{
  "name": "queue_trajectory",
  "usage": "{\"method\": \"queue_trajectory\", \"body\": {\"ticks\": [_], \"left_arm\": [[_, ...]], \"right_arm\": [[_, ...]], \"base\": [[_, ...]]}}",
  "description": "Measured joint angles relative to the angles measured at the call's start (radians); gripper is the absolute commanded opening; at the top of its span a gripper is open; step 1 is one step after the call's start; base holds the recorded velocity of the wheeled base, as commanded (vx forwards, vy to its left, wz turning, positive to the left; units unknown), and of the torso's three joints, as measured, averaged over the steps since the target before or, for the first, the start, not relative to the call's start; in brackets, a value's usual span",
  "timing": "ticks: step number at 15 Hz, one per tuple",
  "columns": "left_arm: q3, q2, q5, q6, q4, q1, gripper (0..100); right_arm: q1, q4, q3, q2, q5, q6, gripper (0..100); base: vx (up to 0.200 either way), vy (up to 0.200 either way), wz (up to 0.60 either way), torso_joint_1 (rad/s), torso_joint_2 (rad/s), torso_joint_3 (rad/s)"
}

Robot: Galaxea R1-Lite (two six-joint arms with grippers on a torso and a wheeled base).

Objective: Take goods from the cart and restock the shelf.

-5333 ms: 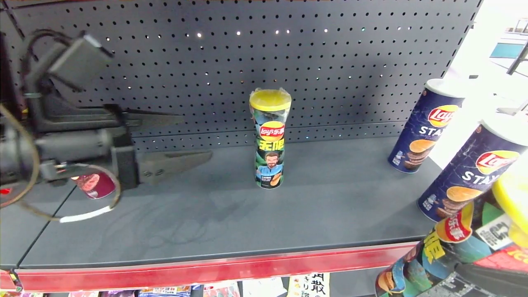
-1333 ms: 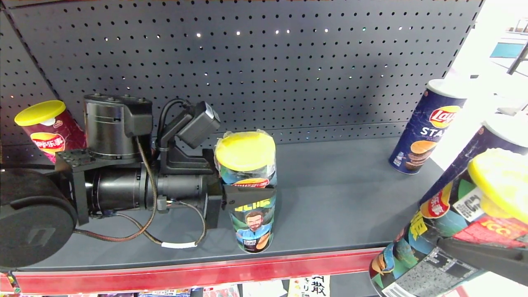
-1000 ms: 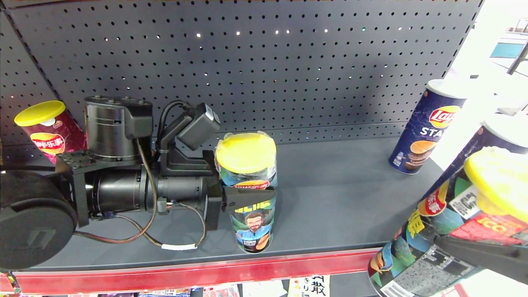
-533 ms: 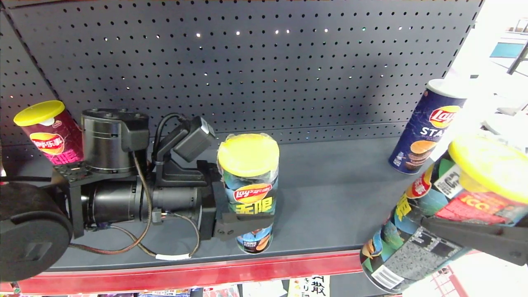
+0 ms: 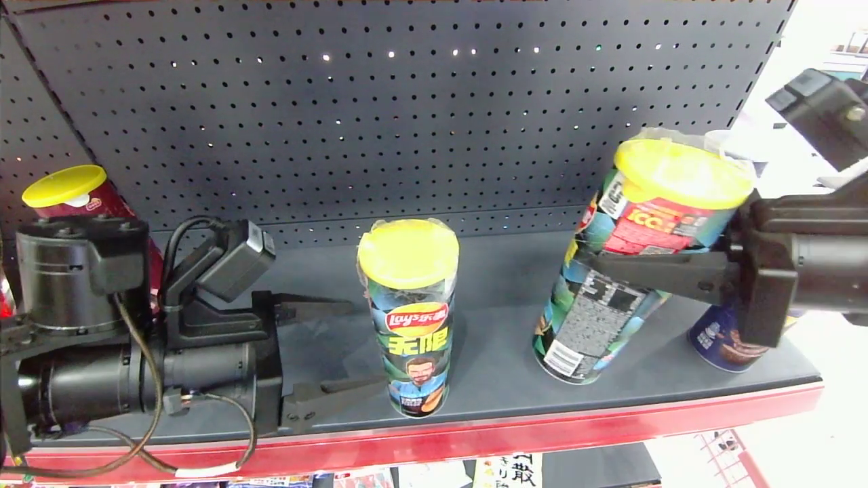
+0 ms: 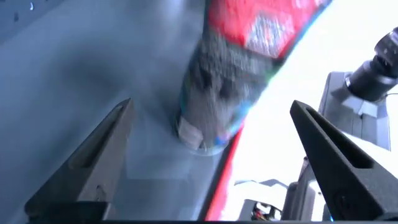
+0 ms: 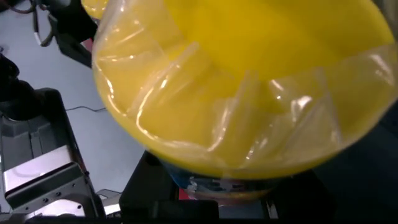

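The right gripper [image 5: 614, 261] had its jaws clamped on a tilted yellow-lidded chip can [image 5: 597, 318], whose base hung low over the shelf [image 5: 502, 298]. The left gripper [image 5: 366, 346] was spread open, empty, just beside an upright matching can [image 5: 413, 325] near the shelf's front edge.

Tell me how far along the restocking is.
Done: one green can stands upright near the shelf front, the open left gripper beside it, not touching. In hand: the right gripper is shut on a second can, tilted over the shelf's right part; whether its base touches is unclear. Left: stand it upright and let go. Remaining stock cannot be judged.
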Motion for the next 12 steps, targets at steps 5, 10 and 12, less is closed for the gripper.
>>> {"method": "queue_trajectory", "body": {"ticks": [5, 10, 12], "left_arm": [[0.172, -0.156, 0.004, -0.001, 0.007, 0.07, 100], [0.24, -0.263, 0.005, -0.001, 0.008, 0.153, 100], [0.25, -0.28, 0.007, -0.002, 0.007, 0.188, 100]], "right_arm": [[0.013, -0.119, -0.19, 0.251, 0.001, -0.006, 0], [0.044, -0.127, -0.393, 0.453, -0.016, -0.007, 0], [0.064, -0.129, -0.428, 0.505, -0.045, -0.008, 0]], "base": [[0.0, 0.0, 0.0, 0.0, 0.0, 0.0], [0.0, 0.0, 0.0, 0.0, 0.0, 0.0], [0.0, 0.0, 0.0, 0.0, 0.0, 0.0]]}}
